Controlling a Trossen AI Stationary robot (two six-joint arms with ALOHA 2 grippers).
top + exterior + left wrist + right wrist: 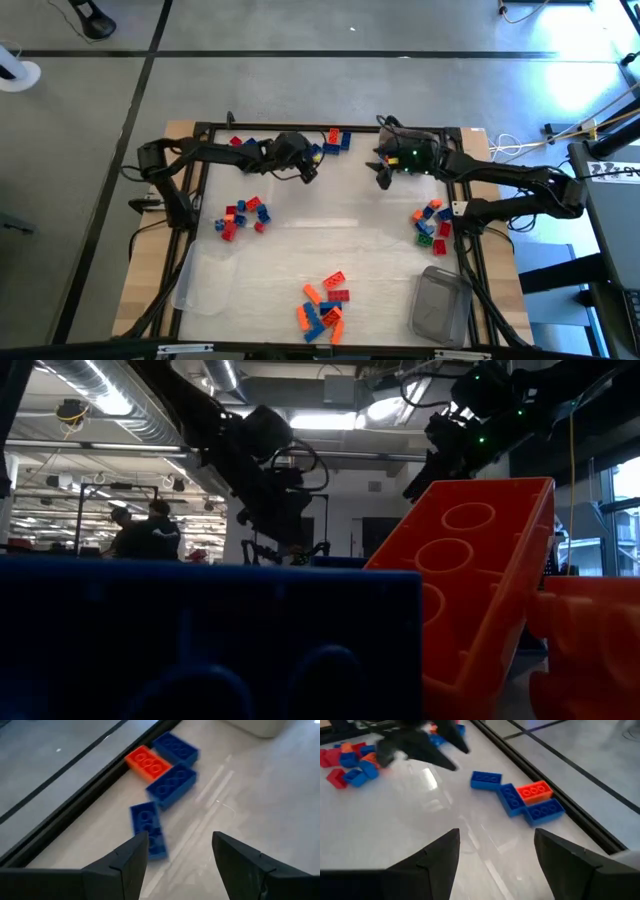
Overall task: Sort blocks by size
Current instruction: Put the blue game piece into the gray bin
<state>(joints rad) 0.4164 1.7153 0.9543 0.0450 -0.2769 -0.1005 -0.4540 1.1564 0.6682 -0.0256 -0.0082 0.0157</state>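
1. The left gripper (308, 172), jaws open and empty, hovers over the desk (330, 240) beside four far-edge blocks (333, 141): three blue, one orange
2. It should probably straddle one block squarely before closing
3. The right gripper (384, 176), jaws open and empty, hangs just right of them
4. Three more clusters lie left, front and right

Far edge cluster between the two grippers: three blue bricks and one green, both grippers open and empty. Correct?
Not quite. The odd brick is orange, not green; the right wrist view shows it wedged among the three blue bricks by the far rail. The rest holds: left gripper and right gripper are both open and empty.
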